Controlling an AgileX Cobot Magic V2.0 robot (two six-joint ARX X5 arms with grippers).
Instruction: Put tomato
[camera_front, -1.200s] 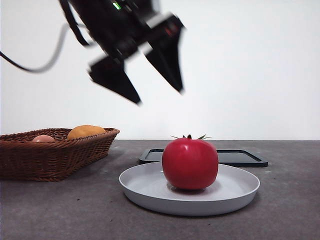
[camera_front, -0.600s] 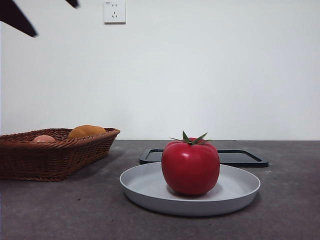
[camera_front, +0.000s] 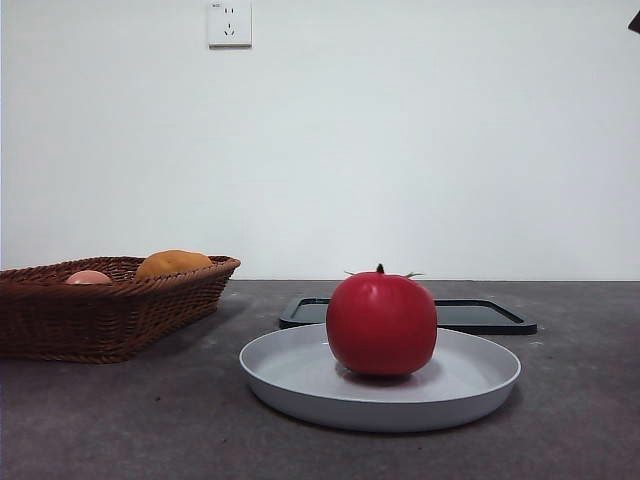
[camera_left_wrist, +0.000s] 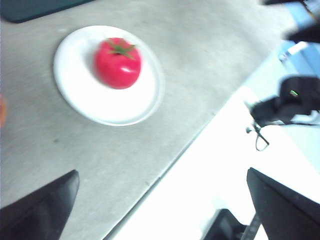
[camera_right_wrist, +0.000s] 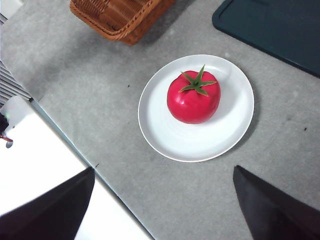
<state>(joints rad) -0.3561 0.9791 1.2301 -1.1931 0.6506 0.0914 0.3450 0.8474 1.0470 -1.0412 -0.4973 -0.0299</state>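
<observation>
Grey matte tabletop (camera_front: 120, 420), plain white wall behind. Glossy round tomato (camera_front: 381, 324) sits upright in shallow white plate (camera_front: 290, 375). Woven wicker basket (camera_front: 110, 310) holds orange fruit (camera_front: 172, 263) plus small pinkish fruit (camera_front: 88, 277). Flat dark tray (camera_front: 480, 315) behind plate. Left gripper (camera_left_wrist: 160, 210) and right gripper (camera_right_wrist: 162, 205) both high up, jaws spread apart, empty.

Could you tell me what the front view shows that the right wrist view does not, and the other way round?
Only the front view shows the wall socket, the orange-yellow fruit and the pale pinkish fruit lying in the basket.

Only the right wrist view shows the right hand, open above the table with nothing between its jaws, the table's near edge, and the tomato's green calyx from above.

Both show the tomato resting on the white plate, the wicker basket and the dark tray.
</observation>
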